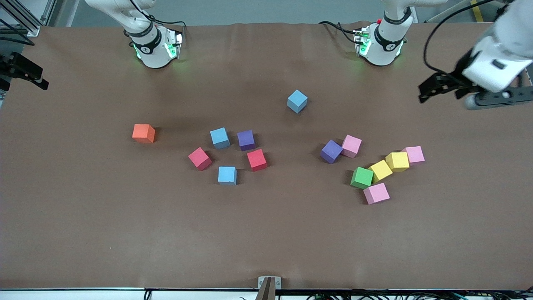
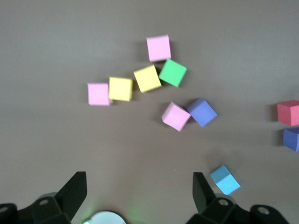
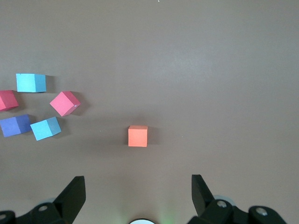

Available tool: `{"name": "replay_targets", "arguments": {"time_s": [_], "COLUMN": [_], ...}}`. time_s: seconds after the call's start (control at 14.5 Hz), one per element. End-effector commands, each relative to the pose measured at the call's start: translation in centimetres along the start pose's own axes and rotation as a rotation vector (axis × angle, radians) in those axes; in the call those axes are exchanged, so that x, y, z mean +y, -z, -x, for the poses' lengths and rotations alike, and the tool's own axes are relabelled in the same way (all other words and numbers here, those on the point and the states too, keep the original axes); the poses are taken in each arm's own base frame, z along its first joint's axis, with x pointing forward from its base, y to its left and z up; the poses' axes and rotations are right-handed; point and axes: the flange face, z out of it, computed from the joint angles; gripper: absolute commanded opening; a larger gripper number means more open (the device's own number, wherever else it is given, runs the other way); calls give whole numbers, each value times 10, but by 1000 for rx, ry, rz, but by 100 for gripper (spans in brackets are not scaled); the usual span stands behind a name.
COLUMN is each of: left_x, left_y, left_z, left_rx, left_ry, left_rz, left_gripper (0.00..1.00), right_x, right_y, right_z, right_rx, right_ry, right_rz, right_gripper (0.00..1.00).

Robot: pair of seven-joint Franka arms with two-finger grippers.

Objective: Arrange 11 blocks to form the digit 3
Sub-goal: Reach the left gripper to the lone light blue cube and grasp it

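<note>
The blocks lie loose on the brown table; no digit 3 is in view. In the middle sit two light blue blocks (image 1: 220,138) (image 1: 227,175), two red ones (image 1: 200,158) (image 1: 256,160) and a purple one (image 1: 246,140). A third light blue block (image 1: 297,101) lies alone, nearer the bases. Toward the left arm's end cluster a purple block (image 1: 331,151), three pink (image 1: 351,146), two yellow (image 1: 397,161) and a green (image 2: 173,73). My left gripper (image 2: 138,179) hangs open and empty high over that end. My right gripper (image 3: 138,179) hangs open and empty over the right arm's end.
An orange cube (image 1: 143,133) (image 3: 138,136) sits apart toward the right arm's end. The two arm bases (image 1: 154,46) (image 1: 381,43) stand along the table's edge farthest from the front camera. A small clamp (image 1: 269,283) sits at the near edge.
</note>
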Motion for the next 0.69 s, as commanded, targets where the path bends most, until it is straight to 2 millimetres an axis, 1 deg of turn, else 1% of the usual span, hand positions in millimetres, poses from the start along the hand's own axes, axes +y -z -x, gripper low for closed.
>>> {"name": "replay_targets", "arguments": {"time_s": [0.0, 0.07, 0.14, 0.28, 0.34, 0.41, 0.55, 0.62], "left_x": [53, 71, 93, 133, 157, 173, 201, 209], "left_y": [-34, -48, -61, -91, -112, -132, -171, -187], "left_z": [28, 37, 48, 71, 87, 99, 126, 136], "left_rx": [-52, -54, -51, -32, -15, 0, 31, 43], "left_ry": [15, 35, 57, 117, 153, 185, 224, 233], "left_rz": [-29, -39, -49, -59, -58, -55, -43, -29], "left_gripper": [100, 100, 100, 100, 100, 100, 100, 100], "right_x": [9, 12, 14, 20, 27, 35, 27, 26], "right_y": [-15, -19, -27, -71, -94, -97, -98, -98], "right_z": [-25, -32, -40, -66, -75, -77, -78, -77], "right_rx": [15, 33, 33, -30, -76, -75, -74, -77], "right_ry": [-19, -21, -24, -29, -45, -53, -42, -48], "right_rz": [11, 15, 19, 27, 8, 7, 21, 17], "right_gripper": [100, 100, 100, 100, 100, 100, 100, 100]}}
